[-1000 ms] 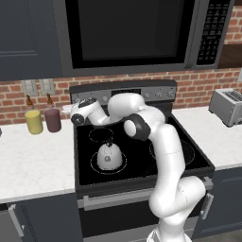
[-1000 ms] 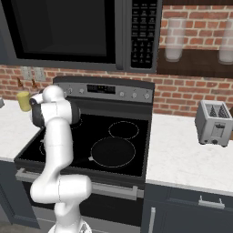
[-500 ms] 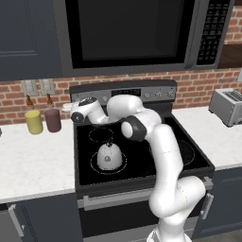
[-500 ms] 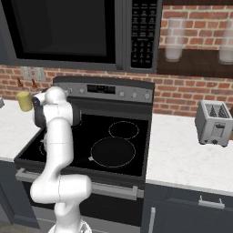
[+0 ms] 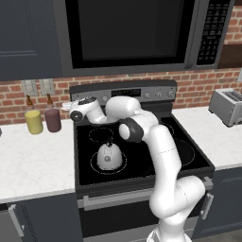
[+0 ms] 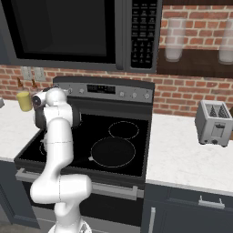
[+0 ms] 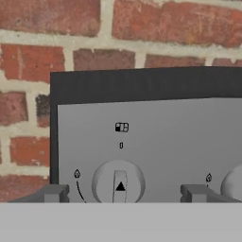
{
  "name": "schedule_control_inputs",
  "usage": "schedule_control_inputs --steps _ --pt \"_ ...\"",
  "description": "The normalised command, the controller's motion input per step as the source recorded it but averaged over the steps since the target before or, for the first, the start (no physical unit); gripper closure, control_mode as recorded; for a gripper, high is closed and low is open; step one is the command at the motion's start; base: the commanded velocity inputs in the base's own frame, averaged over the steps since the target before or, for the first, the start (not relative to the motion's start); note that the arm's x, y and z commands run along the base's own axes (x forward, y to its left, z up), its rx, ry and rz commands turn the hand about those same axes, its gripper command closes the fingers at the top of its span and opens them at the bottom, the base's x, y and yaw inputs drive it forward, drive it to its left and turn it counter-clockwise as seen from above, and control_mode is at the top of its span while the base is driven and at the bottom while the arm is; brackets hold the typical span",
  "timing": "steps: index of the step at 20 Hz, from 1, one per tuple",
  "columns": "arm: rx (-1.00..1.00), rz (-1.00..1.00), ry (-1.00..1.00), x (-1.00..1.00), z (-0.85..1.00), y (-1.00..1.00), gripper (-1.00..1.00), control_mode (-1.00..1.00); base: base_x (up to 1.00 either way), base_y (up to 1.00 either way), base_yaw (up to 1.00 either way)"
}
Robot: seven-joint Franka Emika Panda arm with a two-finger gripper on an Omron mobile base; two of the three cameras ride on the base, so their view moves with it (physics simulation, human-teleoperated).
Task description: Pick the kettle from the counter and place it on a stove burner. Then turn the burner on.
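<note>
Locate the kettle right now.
In the left base view, the kettle sits on the stove's front-left ring, below the gripper.

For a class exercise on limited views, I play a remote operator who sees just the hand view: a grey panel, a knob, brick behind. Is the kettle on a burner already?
Observer: Yes. In the left base view the kettle sits on the front left ring of the stove.
Operator: Where is the hand relative to it?
Observer: Above and behind it, with the gripper up at the left end of the back panel.
Operator: What stands beside the stove there?
Observer: A yellow bottle and a maroon bottle on the counter.
</note>
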Motion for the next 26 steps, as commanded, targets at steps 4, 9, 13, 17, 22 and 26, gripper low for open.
schedule_control_inputs --steps 4,9,13,17,22,26 --pt "0.00 0.00 0.00 0.01 0.00 0.00 -1.00 -1.00 0.00 0.00 0.00" --pt "0.00 0.00 0.00 0.00 0.00 0.00 -1.00 -1.00 0.00 0.00 0.00" --pt "0.00 0.00 0.00 0.00 0.00 0.00 -1.00 -1.00 0.00 0.00 0.00" --pt "0.00 0.00 0.00 0.00 0.00 0.00 -1.00 -1.00 0.00 0.00 0.00" --pt "0.00 0.00 0.00 0.00 0.00 0.00 1.00 -1.00 0.00 0.00 0.00" --pt "0.00 0.00 0.00 0.00 0.00 0.00 1.00 -1.00 0.00 0.00 0.00"
